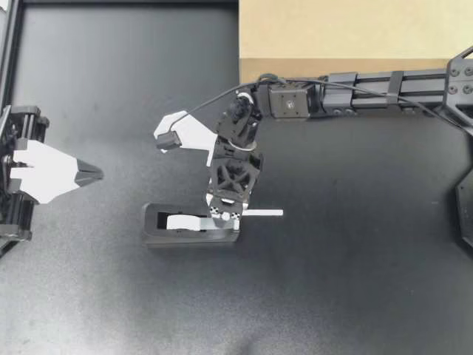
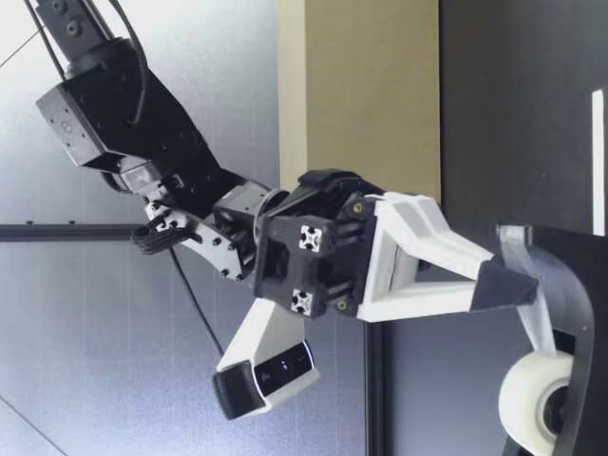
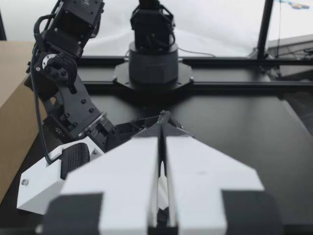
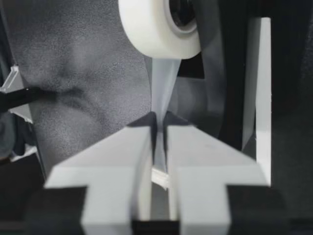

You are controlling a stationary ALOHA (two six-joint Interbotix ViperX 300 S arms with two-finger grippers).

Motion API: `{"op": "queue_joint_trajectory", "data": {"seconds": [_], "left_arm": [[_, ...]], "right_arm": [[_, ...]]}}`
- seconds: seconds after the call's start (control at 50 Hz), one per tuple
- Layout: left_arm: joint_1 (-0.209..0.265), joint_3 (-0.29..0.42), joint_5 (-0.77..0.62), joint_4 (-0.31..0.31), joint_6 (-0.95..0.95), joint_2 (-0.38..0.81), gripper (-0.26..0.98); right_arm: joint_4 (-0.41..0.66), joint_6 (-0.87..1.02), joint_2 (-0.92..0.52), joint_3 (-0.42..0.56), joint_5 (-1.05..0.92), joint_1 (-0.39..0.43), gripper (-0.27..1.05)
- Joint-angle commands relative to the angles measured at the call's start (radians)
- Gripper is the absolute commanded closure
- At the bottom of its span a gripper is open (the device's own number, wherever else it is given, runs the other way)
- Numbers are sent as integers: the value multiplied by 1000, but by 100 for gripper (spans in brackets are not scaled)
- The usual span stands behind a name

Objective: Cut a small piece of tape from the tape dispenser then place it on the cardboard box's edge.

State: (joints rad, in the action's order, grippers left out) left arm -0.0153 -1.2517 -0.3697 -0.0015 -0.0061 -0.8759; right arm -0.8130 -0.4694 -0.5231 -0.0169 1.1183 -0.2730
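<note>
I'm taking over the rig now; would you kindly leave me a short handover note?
Right tool: closing on the tape strip, at the tape dispenser.
Left tool: shut, empty, off to its own side.
Cardboard box: beyond the right arm, no tape seen on it.
Done: strip between the fingers.
Left: finish the grip; the strip is joined to the roll, so cut it, then stick it on the box's edge.

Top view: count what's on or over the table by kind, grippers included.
Grippers: 2, left gripper and right gripper
Tape dispenser: 1, loaded with tape
Cardboard box: 1
White strip: 1
Total: 5
</note>
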Motion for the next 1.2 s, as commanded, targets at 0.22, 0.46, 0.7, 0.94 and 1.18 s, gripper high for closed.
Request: {"op": "queue_joint_trajectory", "data": {"seconds": [0.22, 0.46, 0.7, 0.94, 1.18], "left_arm": [[-2, 15, -9, -2, 0, 5, 85], [-2, 14, -9, -2, 0, 3, 85], [-2, 12, -8, -2, 0, 5, 85], [-2, 12, -8, -2, 0, 5, 85], [-2, 11, -9, -2, 0, 5, 85]], "right_arm": [[-5, -2, 63, 23, -2, 3, 85], [-8, 2, 97, 17, 6, 3, 85], [-8, 0, 130, -44, 6, 3, 85], [-8, 0, 201, -149, -31, -5, 85], [-8, 0, 239, -219, -61, -11, 85]]}}
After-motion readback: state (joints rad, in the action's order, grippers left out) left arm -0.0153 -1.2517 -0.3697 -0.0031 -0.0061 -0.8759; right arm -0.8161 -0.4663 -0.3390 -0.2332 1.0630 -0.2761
